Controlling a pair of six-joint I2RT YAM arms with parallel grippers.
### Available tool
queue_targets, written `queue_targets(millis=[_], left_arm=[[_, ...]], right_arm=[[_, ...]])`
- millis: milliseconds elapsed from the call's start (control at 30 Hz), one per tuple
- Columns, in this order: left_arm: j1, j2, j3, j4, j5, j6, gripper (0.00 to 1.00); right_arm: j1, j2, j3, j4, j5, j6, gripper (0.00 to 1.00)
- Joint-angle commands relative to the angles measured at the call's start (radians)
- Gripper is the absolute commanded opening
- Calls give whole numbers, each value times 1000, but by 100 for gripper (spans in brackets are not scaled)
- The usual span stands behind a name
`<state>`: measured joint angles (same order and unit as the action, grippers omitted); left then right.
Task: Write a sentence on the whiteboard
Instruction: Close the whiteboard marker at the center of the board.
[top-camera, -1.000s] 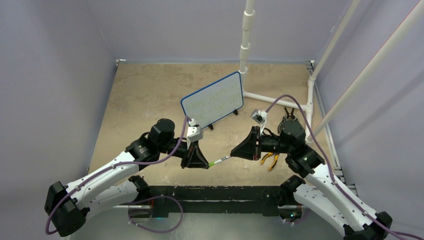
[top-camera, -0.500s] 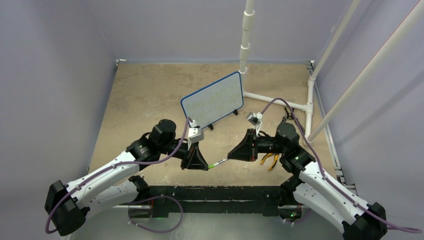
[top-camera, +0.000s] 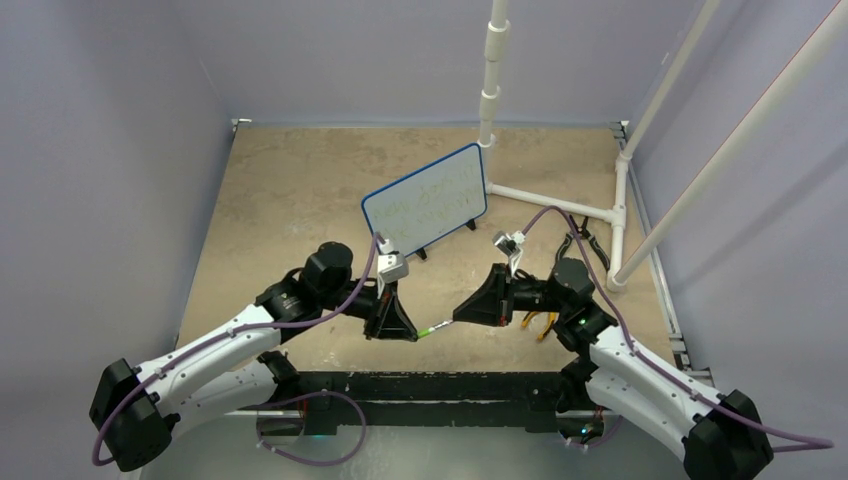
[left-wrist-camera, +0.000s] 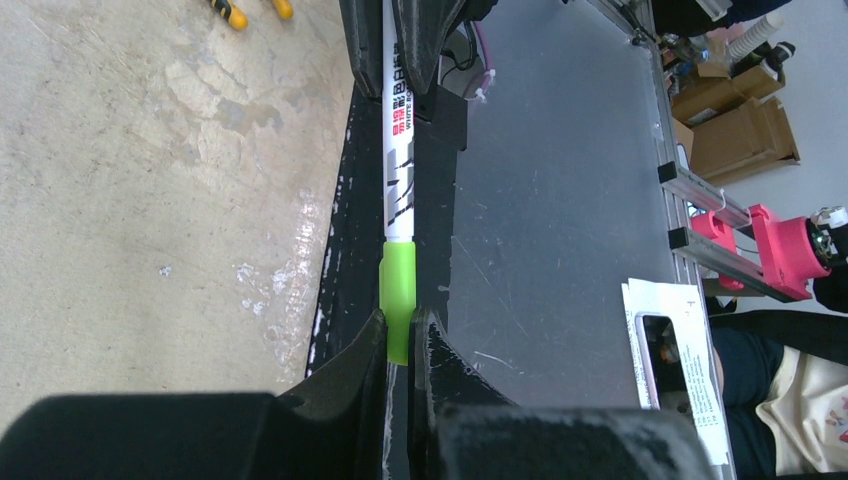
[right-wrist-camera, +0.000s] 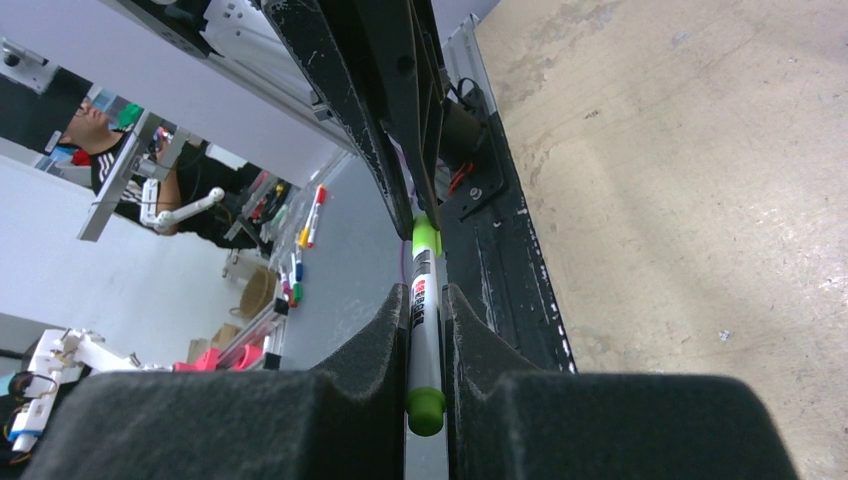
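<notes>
- Left pincer (top-camera: 415, 333) (left-wrist-camera: 400, 335) pinching lime-green cap (left-wrist-camera: 398, 290) of white plastic marker (top-camera: 438, 324) (right-wrist-camera: 424, 300).
- Right pincer (top-camera: 458, 316) (right-wrist-camera: 425, 298) pinching its barrel (left-wrist-camera: 399, 150).
- Blue-framed whiteboard (top-camera: 464, 163) standing behind, bearing faint green handwritten sentence (top-camera: 425, 205).

Since a second ago, the white-and-black right arm (top-camera: 625, 360) swings leftward. Its black lower joint (top-camera: 722, 450), well to the right of the small blue-framed rectangular whiteboard (top-camera: 425, 200), comes into fuller view. Its small grey wrist camera (top-camera: 506, 243) slides nearer in line with the whiteboard's right edge. The right gripper (top-camera: 457, 317) pushes left and away from the whiteboard, carrying the green-capped white plastic marker (top-camera: 438, 324) along, and the left gripper (top-camera: 415, 333) gives way slightly. The thin purple cable (top-camera: 548, 211) arches lower and closer to the whiteboard.
</notes>
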<state>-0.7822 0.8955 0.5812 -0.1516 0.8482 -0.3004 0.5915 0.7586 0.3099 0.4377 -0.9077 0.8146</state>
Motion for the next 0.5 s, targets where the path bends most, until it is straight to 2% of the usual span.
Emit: queue_targets(millis=[0,167,300,367,467], left_arm=[[-3,-11,7,187,-31,-53,0],[-8,-8,9,212,-48,-72,0],[-8,0,33,158,-69,-45,2],[-7,0,50,97,-81,-26,13],[-8,-5,74,54,-91,-9,37]], right_arm=[[5,20,-29,88,-61,46,0],[5,34,-23,110,-73,52,0],[5,27,-25,118,-80,60,0],[4,18,-25,116,-80,65,0],[5,4,-25,114,-76,72,0]])
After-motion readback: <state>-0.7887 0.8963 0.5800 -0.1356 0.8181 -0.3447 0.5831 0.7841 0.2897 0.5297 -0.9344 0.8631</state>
